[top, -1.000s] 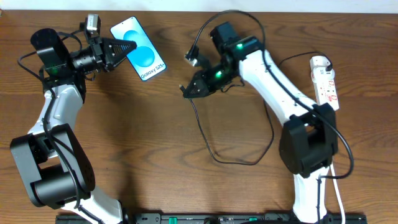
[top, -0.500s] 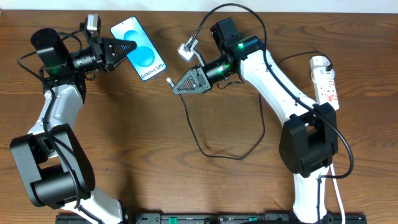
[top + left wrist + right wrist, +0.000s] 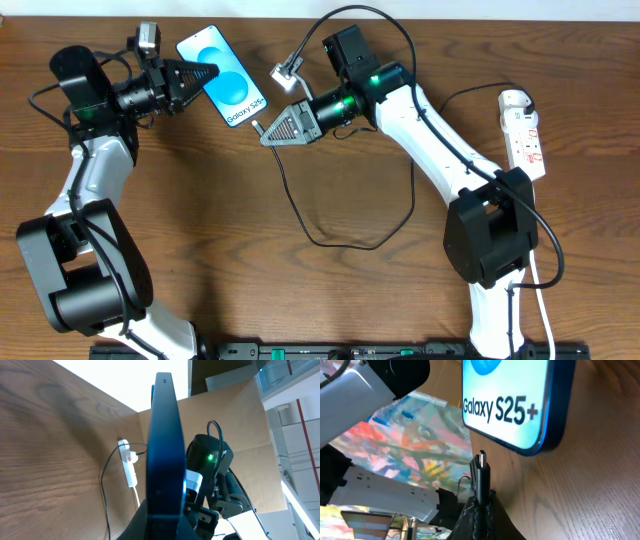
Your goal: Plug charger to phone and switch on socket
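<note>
My left gripper point(image 3: 203, 75) is shut on the long left edge of the phone point(image 3: 224, 78) and holds it above the table, its blue screen with "Galaxy S25+" facing up. The left wrist view shows the phone edge-on point(image 3: 162, 450). My right gripper point(image 3: 268, 136) is shut on the charger point(image 3: 300, 215), whose plug tip point(image 3: 481, 461) points at the phone's bottom edge point(image 3: 512, 410) with a small gap left. The black cable loops over the table. The socket point(image 3: 523, 130) lies at the far right, also small in the left wrist view point(image 3: 129, 464).
The wooden table point(image 3: 200, 240) spreads under both arms. The socket's white cord point(image 3: 543, 300) runs down the right side past the right arm's base. A grey camera on another cable point(image 3: 289, 69) is mounted near the right wrist.
My right gripper moved left and up with the charger plug, from mid-table to just below the phone's bottom edge. The cable loop followed. The left gripper and phone stayed still.
</note>
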